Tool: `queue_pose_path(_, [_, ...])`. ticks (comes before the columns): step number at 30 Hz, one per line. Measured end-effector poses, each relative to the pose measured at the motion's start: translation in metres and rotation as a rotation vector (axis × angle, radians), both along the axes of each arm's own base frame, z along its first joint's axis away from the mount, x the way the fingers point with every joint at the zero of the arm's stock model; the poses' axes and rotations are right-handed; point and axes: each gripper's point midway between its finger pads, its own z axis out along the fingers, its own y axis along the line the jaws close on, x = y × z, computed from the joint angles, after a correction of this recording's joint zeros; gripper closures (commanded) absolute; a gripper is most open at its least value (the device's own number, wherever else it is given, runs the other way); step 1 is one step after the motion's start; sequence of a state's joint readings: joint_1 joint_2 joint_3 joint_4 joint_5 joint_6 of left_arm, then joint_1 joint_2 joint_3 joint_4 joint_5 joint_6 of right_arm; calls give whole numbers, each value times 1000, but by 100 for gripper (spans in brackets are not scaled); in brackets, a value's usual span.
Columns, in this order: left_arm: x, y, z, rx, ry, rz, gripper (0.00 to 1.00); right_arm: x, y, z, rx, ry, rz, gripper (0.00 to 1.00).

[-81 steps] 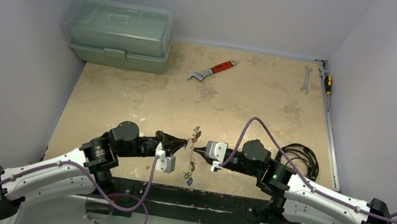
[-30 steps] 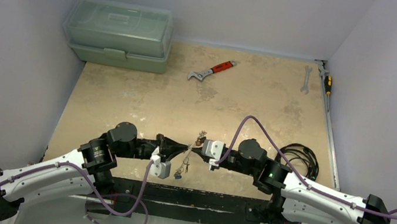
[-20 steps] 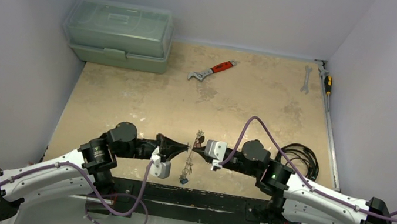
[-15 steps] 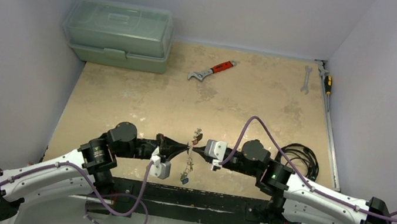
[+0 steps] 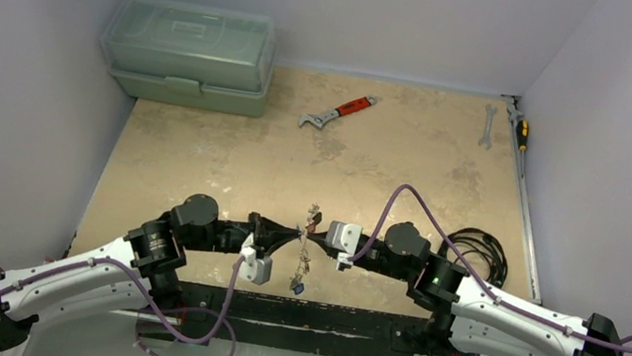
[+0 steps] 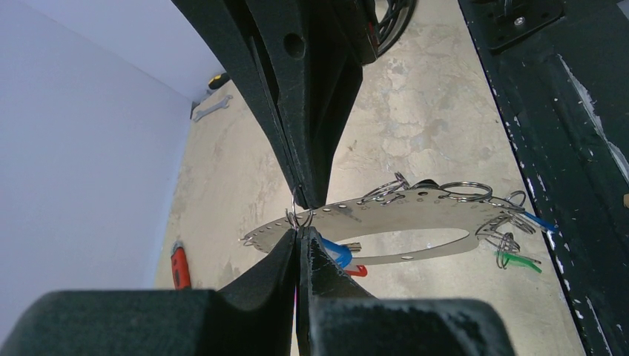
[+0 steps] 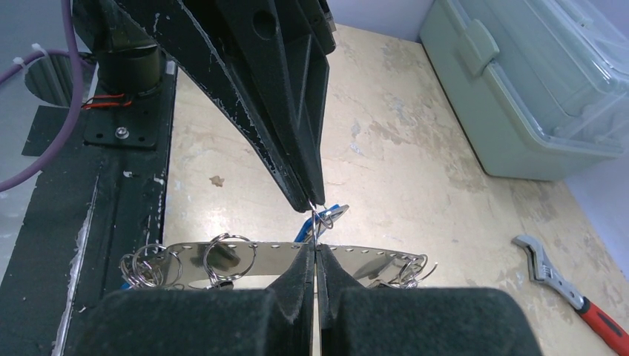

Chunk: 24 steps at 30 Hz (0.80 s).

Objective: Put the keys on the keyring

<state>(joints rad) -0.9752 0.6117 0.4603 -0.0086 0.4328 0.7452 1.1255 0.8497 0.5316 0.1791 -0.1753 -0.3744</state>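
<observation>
The keyring [image 5: 304, 254] is a flat silvery band pierced with small holes, held in the air between both grippers near the table's front edge. It shows in the left wrist view [image 6: 415, 211] and the right wrist view [image 7: 259, 259]. Keys hang from it on small split rings, with blue [image 6: 337, 252], red [image 6: 357, 271] and green [image 6: 519, 259] tags. My left gripper [image 6: 300, 233] is shut on a thin wire split ring [image 6: 296, 216] at the band's edge. My right gripper [image 7: 315, 250] is shut at the band's edge, tip to tip with the left fingers [image 7: 297, 141]. A blue-tagged key [image 7: 326, 216] hangs there.
A red-handled wrench [image 5: 337, 112] lies at the back middle. A silver spanner [image 5: 487, 126] and a screwdriver [image 5: 520, 128] lie at the back right. A green toolbox [image 5: 189, 53] stands at the back left. Black cables [image 5: 477, 247] coil beside the right arm.
Over the last second my right gripper shifted slightly right, still tip to tip, and the keyring swung from tilted to hanging straighter. Hardly anything moved in the last half second.
</observation>
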Motion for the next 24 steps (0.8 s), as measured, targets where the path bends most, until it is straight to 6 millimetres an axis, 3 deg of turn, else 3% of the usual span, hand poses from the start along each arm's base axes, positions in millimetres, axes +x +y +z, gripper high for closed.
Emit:
queue_pose_path(4, [0,1,0,-2,-2,3,95,0,0,0,0,0,0,100])
queue_pose_path(15, [2,2,-5,6,-4,18,66,0,0,0,0,0,-1,100])
queue_pose_path(24, [3,3,2,-17,-16,25,65,0,0,0,1,1,0,100])
